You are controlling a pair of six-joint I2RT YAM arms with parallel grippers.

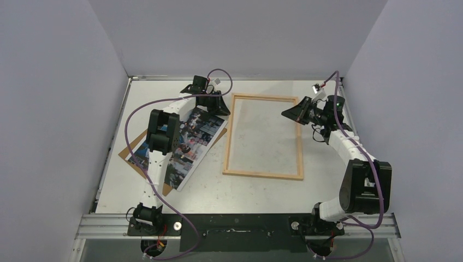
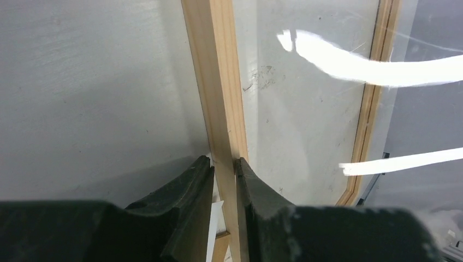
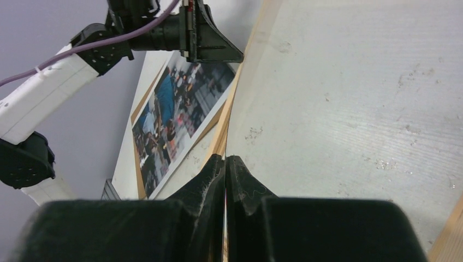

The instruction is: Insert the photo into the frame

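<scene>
- The table [image 1: 262,188] is pale and has grey walls around it.
- The frame [image 1: 262,174] sits in the middle of the table. It is a thin, light wood box shape with nothing inside but the table top showing through. Shiny streaks show inside it in the left wrist view.
- The brown board [image 1: 130,150] lies to the left of the frame, turned at a slant. Only its edges peek out.
- The photo [image 1: 191,142] lies on top of the brown board, picture side up and slanted the same way. It is outside the frame. Its near corner comes close to the frame's left bar.
- The left gripper [image 2: 224,164] is at the far left corner of the frame. Its two fingers pinch the left wood bar, one finger on each side.
- The right gripper [image 3: 225,159] is at the far right corner of the frame. Its fingers are pressed tight together. A thin edge runs up to the tips, but I cannot tell if they pinch it.
</scene>
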